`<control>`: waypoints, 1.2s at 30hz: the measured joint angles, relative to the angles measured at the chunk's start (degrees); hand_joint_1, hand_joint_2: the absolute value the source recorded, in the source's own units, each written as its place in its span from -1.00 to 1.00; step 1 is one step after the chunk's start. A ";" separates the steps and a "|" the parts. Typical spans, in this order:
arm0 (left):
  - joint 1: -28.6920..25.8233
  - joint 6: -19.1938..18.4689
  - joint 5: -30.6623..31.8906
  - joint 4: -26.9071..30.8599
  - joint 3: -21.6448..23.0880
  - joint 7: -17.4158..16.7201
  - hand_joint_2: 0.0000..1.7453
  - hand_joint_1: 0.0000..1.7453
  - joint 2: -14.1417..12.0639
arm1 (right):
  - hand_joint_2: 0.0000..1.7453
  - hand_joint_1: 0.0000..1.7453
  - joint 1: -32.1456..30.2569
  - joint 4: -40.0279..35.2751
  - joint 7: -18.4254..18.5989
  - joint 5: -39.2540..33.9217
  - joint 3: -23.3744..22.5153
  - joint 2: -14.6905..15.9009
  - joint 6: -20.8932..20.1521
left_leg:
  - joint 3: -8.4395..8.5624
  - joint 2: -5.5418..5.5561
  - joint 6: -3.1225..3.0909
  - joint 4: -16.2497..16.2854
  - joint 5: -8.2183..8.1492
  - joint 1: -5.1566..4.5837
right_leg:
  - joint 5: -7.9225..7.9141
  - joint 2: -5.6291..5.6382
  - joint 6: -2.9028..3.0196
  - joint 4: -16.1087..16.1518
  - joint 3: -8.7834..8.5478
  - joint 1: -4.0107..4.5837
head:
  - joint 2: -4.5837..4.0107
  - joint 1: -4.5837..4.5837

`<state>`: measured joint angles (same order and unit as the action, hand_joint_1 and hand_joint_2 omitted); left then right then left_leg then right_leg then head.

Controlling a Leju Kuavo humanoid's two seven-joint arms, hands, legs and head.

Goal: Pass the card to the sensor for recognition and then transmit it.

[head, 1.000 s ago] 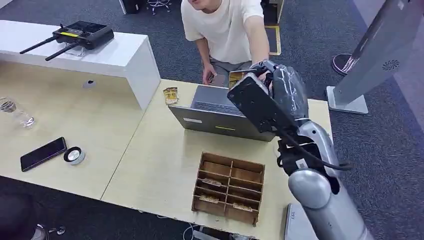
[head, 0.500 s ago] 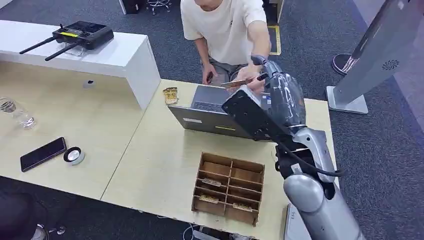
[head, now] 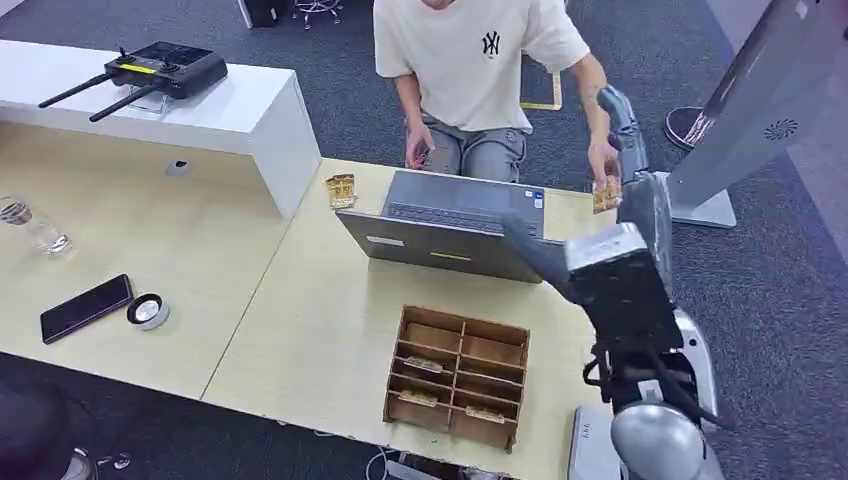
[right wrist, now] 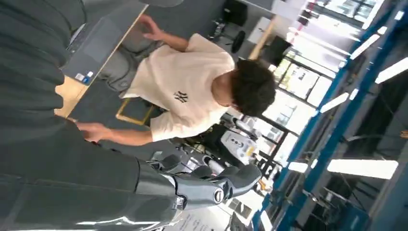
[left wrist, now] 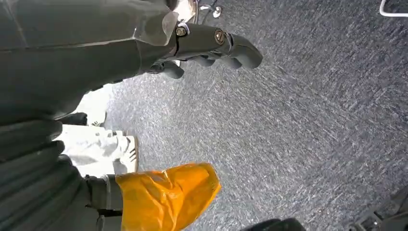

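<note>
Card: head view, small yellow-brown card in person's hand, past far right corner of table, just beside right hand. Whether robot fingers also touch card: cannot tell. Laptop and wooden compartment tray on table; grey kiosk on floor to right.
Left wrist view: left hand hangs over carpet, fingers extended, holding nothing.
Right wrist view: right hand fingers extended, nothing seen in them; person reaches toward it.
Progress, judged: handover at or near completion; sensor pass not confirmable.
</note>
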<state>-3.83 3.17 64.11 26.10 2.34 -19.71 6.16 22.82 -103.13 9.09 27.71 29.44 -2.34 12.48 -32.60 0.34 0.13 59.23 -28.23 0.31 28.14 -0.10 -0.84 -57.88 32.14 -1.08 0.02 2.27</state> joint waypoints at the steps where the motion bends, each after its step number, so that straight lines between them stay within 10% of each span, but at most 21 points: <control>1: -0.16 0.15 -0.13 0.07 -0.07 0.11 1.00 -1.00 0.00 | 1.00 0.40 -1.21 -1.27 -0.96 -0.41 -0.33 0.26 0.59 | 0.00 0.00 0.00 0.00 0.00 0.00 | 0.00 -0.01 0.00 0.00 0.00 0.00 | 0.00 -0.02; 3: -0.49 0.46 -0.33 0.11 -0.22 0.44 1.00 -1.00 0.00 | 1.00 1.00 -4.01 -3.89 -3.04 -1.22 -1.05 0.96 2.06 | -0.01 0.01 0.00 0.00 0.00 0.00 | 0.00 -0.03 0.00 0.01 -0.01 0.00 | 0.00 0.00; 15: -3.13 1.31 -1.27 0.72 -3.02 2.62 1.00 -1.00 0.02 | 1.00 0.98 -23.09 -15.12 -13.87 -0.92 -2.36 8.74 7.67 | -0.03 0.00 -0.03 -0.01 -0.06 0.00 | 0.02 -0.02 -0.01 0.04 0.00 0.00 | 0.00 -0.02; 16: -3.41 1.31 -1.35 0.81 -3.17 2.80 1.00 -1.00 0.02 | 1.00 0.70 -24.40 -15.43 -14.29 -0.94 -2.36 9.33 7.82 | -0.03 0.00 -0.03 -0.01 -0.06 0.00 | 0.02 -0.02 -0.01 0.04 0.00 0.00 | 0.00 -0.02; 17: -3.76 1.33 -1.35 0.94 -3.34 2.97 1.00 -1.00 0.02 | 1.00 -0.50 -25.69 -15.65 -14.80 -1.03 -2.36 9.90 7.93 | -0.03 -0.01 -0.03 -0.01 -0.06 0.00 | 0.02 -0.01 -0.01 0.04 0.01 0.00 | 0.00 0.00; 18: -4.05 1.35 -1.44 1.14 -3.58 3.15 1.00 -1.00 0.04 | 1.00 -1.00 -26.79 -15.89 -15.14 -1.29 -2.36 10.53 8.04 | -0.02 -0.02 -0.03 -0.01 -0.06 0.00 | 0.02 -0.01 -0.01 0.04 0.01 0.00 | 0.00 0.00; 28: -5.94 0.63 -0.44 4.00 -6.97 4.11 1.00 -1.00 0.68 | 1.00 -1.00 -34.19 -16.89 -14.44 -7.17 -2.07 16.18 6.42 | -0.04 -0.01 -0.03 -0.01 -0.06 -0.01 | 0.01 -0.01 -0.01 0.05 0.00 0.00 | 0.00 -0.02; 29: -6.00 0.70 -0.28 4.15 -7.35 4.13 1.00 -1.00 0.87 | -1.00 -1.00 -34.57 -16.87 -14.16 -8.44 -1.83 16.79 5.94 | -0.04 -0.01 -0.03 -0.01 -0.06 -0.01 | 0.01 -0.01 -0.01 0.05 0.00 -0.01 | 0.00 -0.02; 32: -6.04 1.29 0.11 4.20 -8.42 4.28 1.00 -1.00 1.07 | -1.00 -1.00 -35.36 -16.72 -13.77 -10.75 -0.61 18.75 5.31 | -0.04 -0.02 -0.03 -0.01 -0.06 -0.01 | 0.01 -0.02 -0.01 0.05 0.00 -0.01 | 0.00 0.00; 33: -6.04 1.57 0.29 4.20 -8.74 4.35 1.00 -1.00 1.14 | 1.00 -1.00 -35.54 -16.61 -13.61 -11.10 -0.17 19.34 5.24 | -0.04 -0.02 -0.03 -0.01 -0.06 -0.01 | 0.01 -0.02 -0.01 0.05 0.00 0.00 | 0.00 0.00; 36: -6.00 1.95 0.53 4.20 -9.31 4.79 1.00 -1.00 1.16 | 1.00 -1.00 -35.86 -16.39 -13.33 -11.47 1.20 20.92 5.24 | -0.04 -0.02 -0.03 -0.01 -0.06 0.00 | 0.01 -0.01 -0.01 0.05 0.00 0.00 | 0.00 -0.02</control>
<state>-9.83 5.12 64.63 30.29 -6.97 -14.93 7.32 -13.05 -119.51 -4.24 16.24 30.64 18.58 17.73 -32.64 0.33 0.09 59.22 -28.29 0.30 28.16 -0.11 -0.85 -57.83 32.14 -1.08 0.02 2.25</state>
